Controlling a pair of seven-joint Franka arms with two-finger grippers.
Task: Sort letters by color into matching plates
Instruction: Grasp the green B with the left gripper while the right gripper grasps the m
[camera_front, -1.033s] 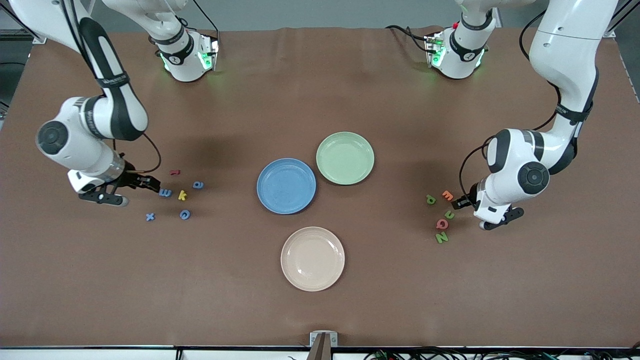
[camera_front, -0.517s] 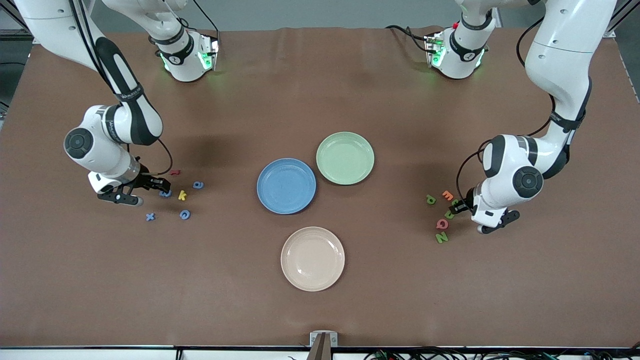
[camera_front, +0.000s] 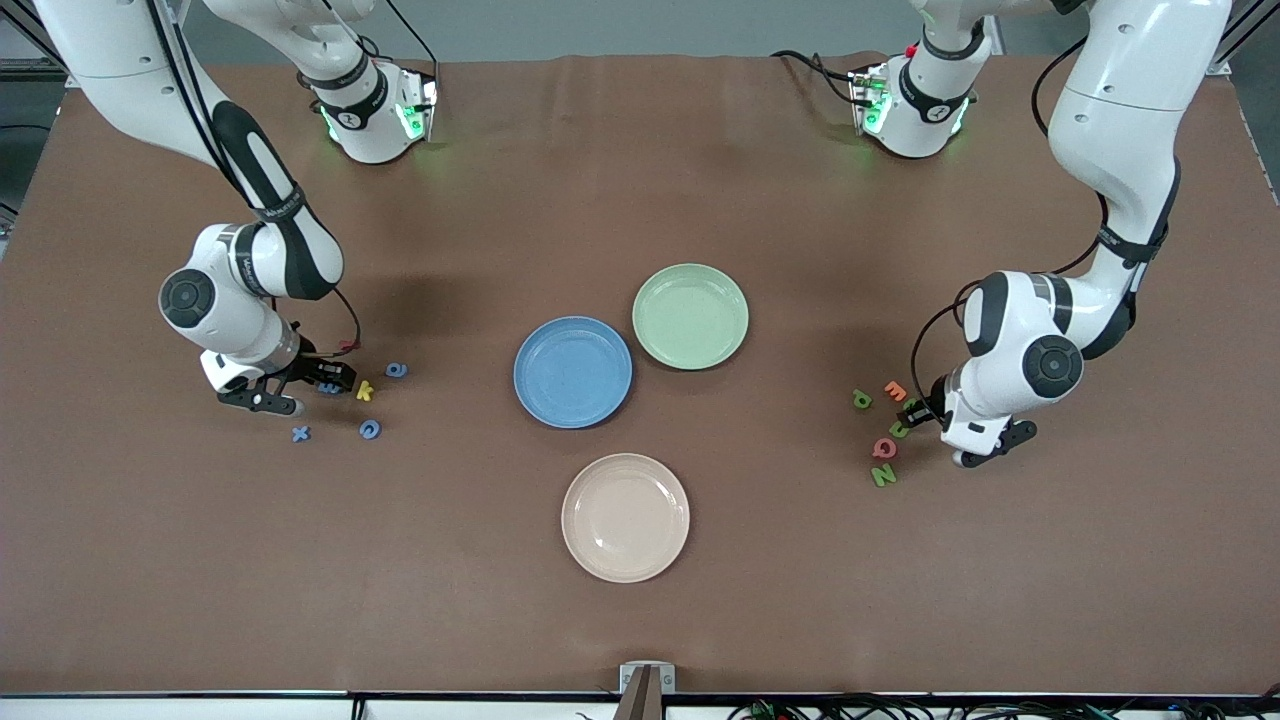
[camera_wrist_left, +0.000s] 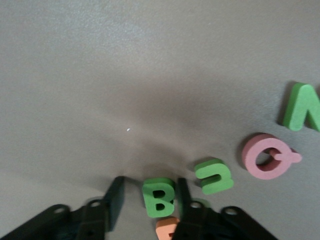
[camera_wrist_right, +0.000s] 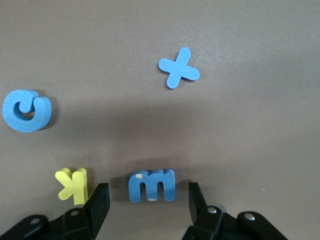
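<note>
The green B (camera_wrist_left: 159, 196) lies flat on the tabletop (camera_front: 640, 560) between the fingers of my left end effector (camera_wrist_left: 147, 200), which stand apart, not yet pinching it. I should squeeze it evenly and miss the orange letter (camera_wrist_left: 167, 227) touching it. The blue m (camera_wrist_right: 152, 185) lies between my right end effector's (camera_wrist_right: 148, 202) spread fingers. The 3 plates, blue plate (camera_front: 572, 372), green plate (camera_front: 690, 316) and beige plate, sit mid-tabletop, well apart from both.

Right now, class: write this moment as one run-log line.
left gripper: open around green B | right gripper: open around blue m | plates: empty
</note>
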